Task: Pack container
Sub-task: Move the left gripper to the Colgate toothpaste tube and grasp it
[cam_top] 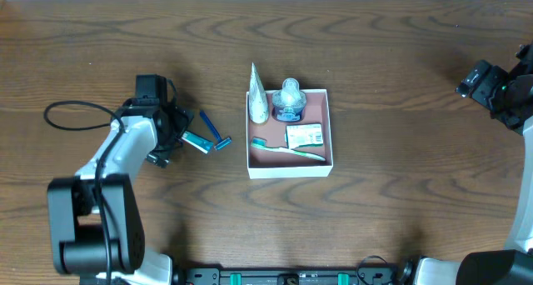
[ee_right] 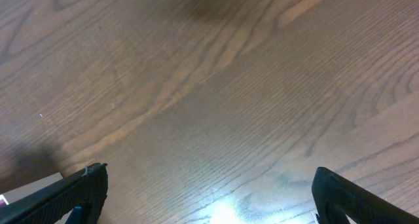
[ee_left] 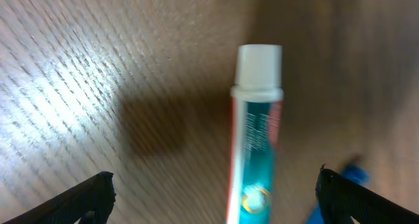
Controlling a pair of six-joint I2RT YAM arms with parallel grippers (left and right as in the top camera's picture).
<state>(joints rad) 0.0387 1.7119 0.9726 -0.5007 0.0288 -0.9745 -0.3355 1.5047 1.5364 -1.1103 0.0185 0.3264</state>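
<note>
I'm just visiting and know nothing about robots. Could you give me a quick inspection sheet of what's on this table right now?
Surface: brown wood-grain table.
Job's things: the white-walled container at the centre holds a toothbrush, a small packet, a white tube at its far-left corner and a clear bluish item. A small capped tube and a blue razor lie outside it, on the left arm's side.
Clutter: nothing seen.
Grippers: left gripper open, fingers either side of the small capped tube, not closed on it; right gripper open over bare wood.
Cables: black cable looped above the table by the left arm.
Surroundings: black rail along the near edge.
</note>
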